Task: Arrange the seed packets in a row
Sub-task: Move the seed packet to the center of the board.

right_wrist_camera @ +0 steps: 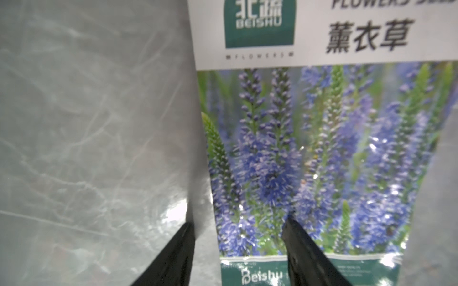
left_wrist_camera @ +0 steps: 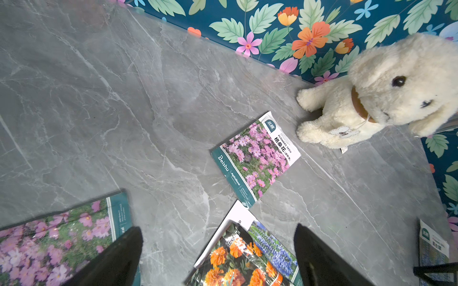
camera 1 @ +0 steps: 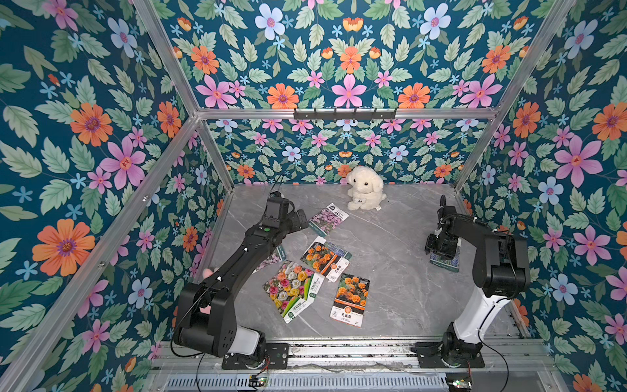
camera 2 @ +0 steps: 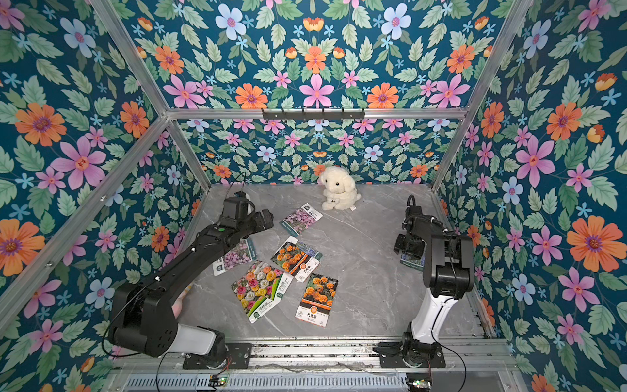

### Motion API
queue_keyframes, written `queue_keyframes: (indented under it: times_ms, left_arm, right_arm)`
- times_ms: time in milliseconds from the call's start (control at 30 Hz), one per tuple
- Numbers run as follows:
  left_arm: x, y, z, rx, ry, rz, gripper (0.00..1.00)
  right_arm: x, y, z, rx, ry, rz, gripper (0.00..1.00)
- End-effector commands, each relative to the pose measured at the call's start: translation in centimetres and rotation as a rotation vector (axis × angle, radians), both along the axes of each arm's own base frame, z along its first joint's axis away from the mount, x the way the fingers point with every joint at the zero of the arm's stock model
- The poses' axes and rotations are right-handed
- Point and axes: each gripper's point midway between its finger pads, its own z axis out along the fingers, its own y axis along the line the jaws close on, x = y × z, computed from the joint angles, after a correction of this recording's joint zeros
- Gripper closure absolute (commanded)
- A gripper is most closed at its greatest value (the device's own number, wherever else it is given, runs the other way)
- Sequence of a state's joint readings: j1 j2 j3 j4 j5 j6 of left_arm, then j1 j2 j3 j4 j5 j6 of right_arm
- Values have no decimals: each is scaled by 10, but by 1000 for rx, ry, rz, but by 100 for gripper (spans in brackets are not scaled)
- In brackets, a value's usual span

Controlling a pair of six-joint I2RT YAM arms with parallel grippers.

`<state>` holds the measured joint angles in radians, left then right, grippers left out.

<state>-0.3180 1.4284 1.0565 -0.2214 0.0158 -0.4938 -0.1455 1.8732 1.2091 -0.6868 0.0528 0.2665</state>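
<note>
Seed packets: grip check, right claw first? (K.)

Right gripper sits low at the lavender packet, jaws apart and straddling its long edge. 1 finger is over bare table, the other on the printed face. No pinch visible, and I cannot tell whether the edge is raised at all. In a top view that packet lies alone on the right side, well apart from the rest. (M.)

Left side? (K.)

Left gripper hangs wide open and empty above the middle cluster. Working outward from it:
- 1 pink packet near the white plush dog
- a 2nd pink packet partly under the arm
- 1 marigold packet lying on a 2nd lavender packet
- the multicolour pair, overlapped
- a 2nd marigold packet at the cluster's near edge

No row yet. (M.)

Handling? (K.)

Judgement: light, thin, glossy film lying flat on smooth stone. Likely slippery, and it will flex rather than resist. No fragility worry beyond creasing. A straight top-down pinch has nothing to bite, so take an edge or corner, or press on the face and slide. For overlapped ones, take the upper packet 1st at its free edge, or both may drag together. (M.)
</note>
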Motion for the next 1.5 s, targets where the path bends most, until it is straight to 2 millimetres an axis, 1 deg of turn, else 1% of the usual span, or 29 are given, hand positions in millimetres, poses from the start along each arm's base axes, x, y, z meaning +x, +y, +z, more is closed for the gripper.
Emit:
queue_keyframes:
  times_ms: [0, 33, 100, 200, 267, 333, 367, 467, 633, 933, 1067, 1200, 1467]
  left_arm:
    - [1, 0, 3, -3, -3, 2, 0]
    - [1, 1, 2, -5, -1, 4, 0]
    - [1, 1, 2, -4, -3, 6, 0]
    - [0, 2, 0, -4, 1, 9, 0]
    - [0, 2, 0, -5, 0, 11, 0]
    - [-1, 3, -1, -7, 3, 12, 0]
    - [-1, 3, -1, -6, 1, 12, 0]
    - [-3, 4, -1, -3, 2, 15, 0]
    - [-5, 7, -4, -2, 8, 20, 0]
    - [-4, 6, -6, -10, 12, 18, 0]
    - [-4, 6, -6, -12, 13, 20, 0]
    - [-5, 5, -6, -18, 14, 18, 0]
    - [-6, 5, -4, -20, 14, 15, 0]
  right_arm:
    - [-10, -19, 9, -101, 21, -39, 37]
    - [-8, -17, 15, -93, -5, -54, 37]
    - [-5, -8, 26, -61, -55, -105, 35]
    - [0, 21, 33, 34, -130, -140, 31]
    - [4, 39, 29, 81, -151, -145, 29]
    - [7, 49, 21, 134, -150, -173, 29]
    - [9, 52, 18, 157, -148, -179, 29]
    - [11, 52, 11, 155, -122, -199, 29]
    - [13, 46, 1, 135, -95, -214, 29]
    - [13, 6, -8, 23, -27, -302, 29]
    - [16, -2, -12, 0, -21, -330, 30]
    - [17, -11, -13, -34, 3, -375, 34]
    - [20, -31, -10, -113, 42, -475, 35]
